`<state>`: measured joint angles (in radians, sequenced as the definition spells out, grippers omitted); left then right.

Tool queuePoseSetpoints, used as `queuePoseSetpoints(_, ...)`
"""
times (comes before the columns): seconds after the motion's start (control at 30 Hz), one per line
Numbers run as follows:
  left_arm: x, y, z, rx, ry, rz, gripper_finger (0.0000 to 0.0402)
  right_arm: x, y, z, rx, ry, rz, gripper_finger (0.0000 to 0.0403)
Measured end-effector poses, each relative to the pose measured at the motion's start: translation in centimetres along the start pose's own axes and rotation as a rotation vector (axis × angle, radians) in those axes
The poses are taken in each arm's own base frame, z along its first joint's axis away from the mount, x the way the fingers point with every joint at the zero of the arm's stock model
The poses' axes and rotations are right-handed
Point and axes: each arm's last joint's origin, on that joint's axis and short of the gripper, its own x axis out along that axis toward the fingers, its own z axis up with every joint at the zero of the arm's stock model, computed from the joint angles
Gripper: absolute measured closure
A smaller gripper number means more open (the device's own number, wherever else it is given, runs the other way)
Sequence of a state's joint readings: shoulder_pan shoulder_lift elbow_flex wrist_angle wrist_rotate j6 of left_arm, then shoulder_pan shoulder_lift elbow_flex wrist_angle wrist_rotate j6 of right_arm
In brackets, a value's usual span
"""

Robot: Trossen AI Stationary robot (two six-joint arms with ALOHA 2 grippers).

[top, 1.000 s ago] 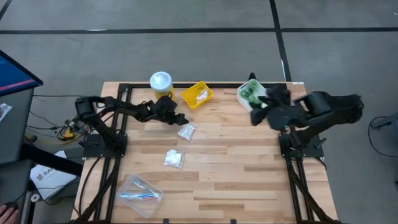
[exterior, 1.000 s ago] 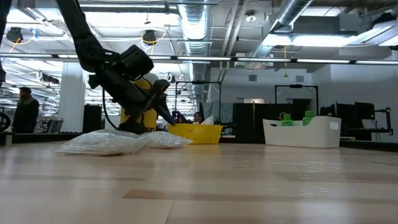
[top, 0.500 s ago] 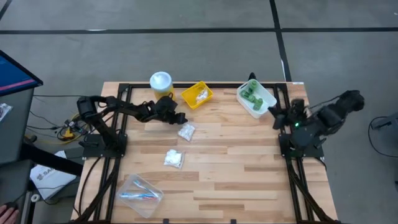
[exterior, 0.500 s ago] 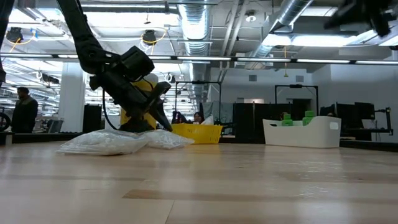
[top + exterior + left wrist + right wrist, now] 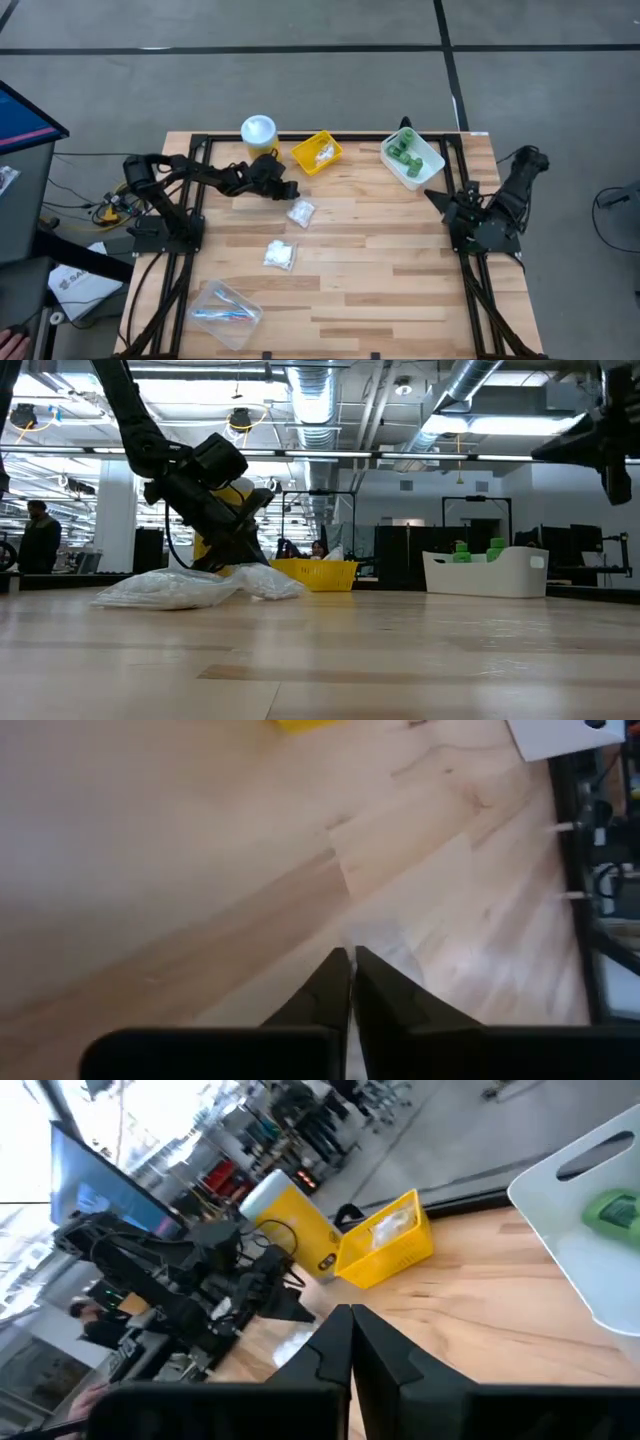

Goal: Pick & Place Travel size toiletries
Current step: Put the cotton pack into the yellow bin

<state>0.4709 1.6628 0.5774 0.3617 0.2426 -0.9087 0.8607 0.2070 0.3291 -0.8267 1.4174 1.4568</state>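
Two clear packets of white contents lie flat on the wood: one mid-table, one nearer the front. My left gripper is shut at the far-left edge of the first packet. A clear bin with toothbrushes lies at the front left. Green bottles stand in a white bin at the far right. My right gripper is shut and holds nothing, near the table's right edge. My left gripper pinches the packet's edge between its two fingertips. The fingers slant down from the table's left. That edge is drawn up a little toward the fingers, while the rest of the packet lies on the table.
A yellow square tray with a packet in it and a tall yellow white-lidded jar stand at the far edge, behind my left arm. Bare wood spans the middle and front right.
My left gripper has shut on the packet's edge, which has risen slightly toward the fingers. My right arm has drawn back from above the white bin toward the table's right edge and folded down there.
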Motion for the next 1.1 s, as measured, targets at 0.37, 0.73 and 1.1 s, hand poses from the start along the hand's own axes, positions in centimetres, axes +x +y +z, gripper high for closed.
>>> queuePoseSetpoints(0.37,-4.2,-4.8,0.0,0.05,-0.095,-0.201,0.04,-0.7,-1.8,-0.9,0.012,0.008,0.135,0.0403)
queuePoseSetpoints(0.73,-8.5,-7.7,0.3,0.087,-0.32,-0.298,0.0401,-2.7,2.6,0.8,0.139,0.262,0.379,0.0403)
queuePoseSetpoints(1.1,-8.1,-9.1,1.6,0.209,-0.487,-0.338,0.0401,-2.5,5.1,6.5,-0.316,-0.215,0.866,0.0403)
